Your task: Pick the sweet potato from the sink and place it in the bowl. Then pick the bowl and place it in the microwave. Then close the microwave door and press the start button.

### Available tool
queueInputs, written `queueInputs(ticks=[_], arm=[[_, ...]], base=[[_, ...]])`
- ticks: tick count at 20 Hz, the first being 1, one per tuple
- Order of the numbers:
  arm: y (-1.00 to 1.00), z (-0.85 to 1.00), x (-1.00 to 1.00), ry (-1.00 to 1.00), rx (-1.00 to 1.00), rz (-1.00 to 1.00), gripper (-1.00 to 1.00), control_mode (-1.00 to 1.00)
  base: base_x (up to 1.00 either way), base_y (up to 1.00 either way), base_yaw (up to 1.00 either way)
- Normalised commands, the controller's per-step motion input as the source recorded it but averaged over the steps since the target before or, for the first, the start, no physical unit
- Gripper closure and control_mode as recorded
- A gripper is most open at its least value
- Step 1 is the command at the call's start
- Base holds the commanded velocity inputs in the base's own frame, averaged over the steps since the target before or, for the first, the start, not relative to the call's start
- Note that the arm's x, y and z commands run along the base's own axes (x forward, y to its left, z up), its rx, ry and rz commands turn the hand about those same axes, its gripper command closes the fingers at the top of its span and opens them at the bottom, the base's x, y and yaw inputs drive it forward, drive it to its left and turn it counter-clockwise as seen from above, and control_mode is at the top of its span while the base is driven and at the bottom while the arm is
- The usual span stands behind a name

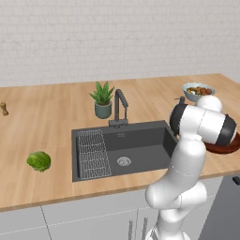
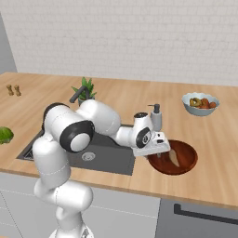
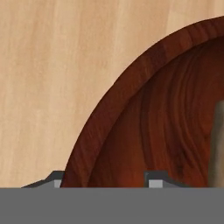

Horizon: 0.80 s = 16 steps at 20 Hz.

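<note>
Sweet potato [image 2: 174, 158] lies inside the reddish-brown bowl [image 2: 185, 168], which sits on the wooden counter [image 2: 218, 139] right of the sink [image 1: 140, 145]. Claw [image 2: 162, 152] hangs low over the bowl's near-left rim; in the hand view its two fingertips [image 3: 156, 179] straddle the bowl rim, one outside over the counter, one inside. They stand apart but not touching the rim as far as visible, so cannot tell whether it is spread or pinching the rim.

Around: soap dispenser [image 2: 156, 116] stands just behind the claw's wrist, near the bowl. Pale fruit bowl [image 2: 200, 103] further back, well apart. Dark faucet [image 1: 120, 108] and potted plant [image 1: 103, 99] behind the sink, wire rack [image 1: 93, 153] in its left side, round drain [image 1: 123, 161] mid-basin. Lettuce [image 1: 39, 161] on the counter left of the sink. Small shakers [image 2: 13, 89] far left.

Light wood counter, white brick wall [image 1: 117, 37], grey cabinet fronts [image 1: 84, 220] below.
</note>
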Motion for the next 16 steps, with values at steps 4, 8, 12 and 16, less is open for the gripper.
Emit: queueInputs(ticks=[4, 8, 12, 16], arm=[[0.00, 0.00, -0.01, -0.04, 0.00, 0.00, 1.00, -1.00], [0.00, 0.00, -0.04, 0.00, 0.00, 0.00, 1.00, -1.00], [0.34, 0.15, -0.40, -0.18, -0.13, 0.14, 1.00, -1.00], [0.52, 0.24, -0.45, -0.09, -0.21, 0.28, 1.00, -1.00]], base=[[0.00, 0.00, 0.00], [0.00, 0.00, 0.00], [0.00, 0.00, 0.00], [0.00, 0.00, 0.00]])
